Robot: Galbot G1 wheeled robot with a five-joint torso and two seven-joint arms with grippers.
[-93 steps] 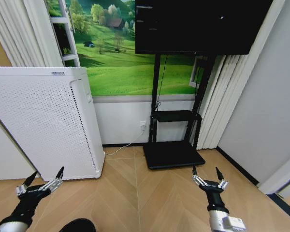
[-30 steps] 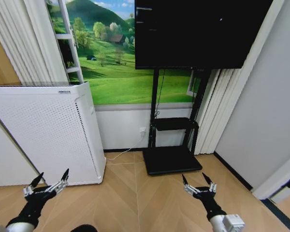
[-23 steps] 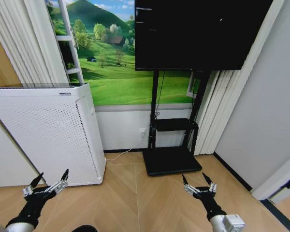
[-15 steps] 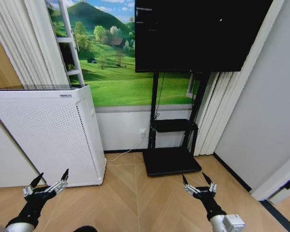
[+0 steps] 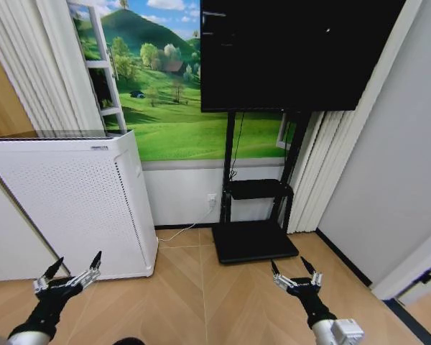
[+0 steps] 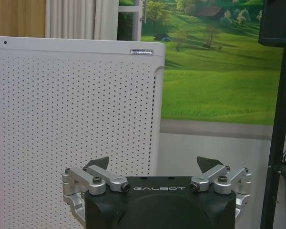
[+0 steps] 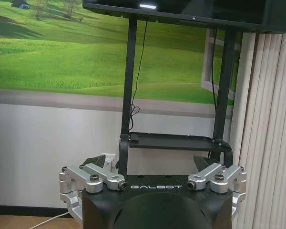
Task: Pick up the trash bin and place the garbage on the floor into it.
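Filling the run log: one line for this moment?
left gripper: open, empty, low | right gripper: open, empty, low | facing: white appliance, TV stand

We see a green meadow mural (image 5: pixel 172 108) on the back wall, with a dark screen (image 5: pixel 294 50) on a black stand (image 5: pixel 255 241) before it. A white perforated appliance (image 5: pixel 65 205) stands beside pale curtains (image 5: pixel 29 65). The floor (image 5: pixel 201 302) is tan herringbone parquet.

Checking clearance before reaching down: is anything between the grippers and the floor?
Nothing visible. Left gripper and right gripper hang open over bare floor; the white appliance stands beyond the left one.
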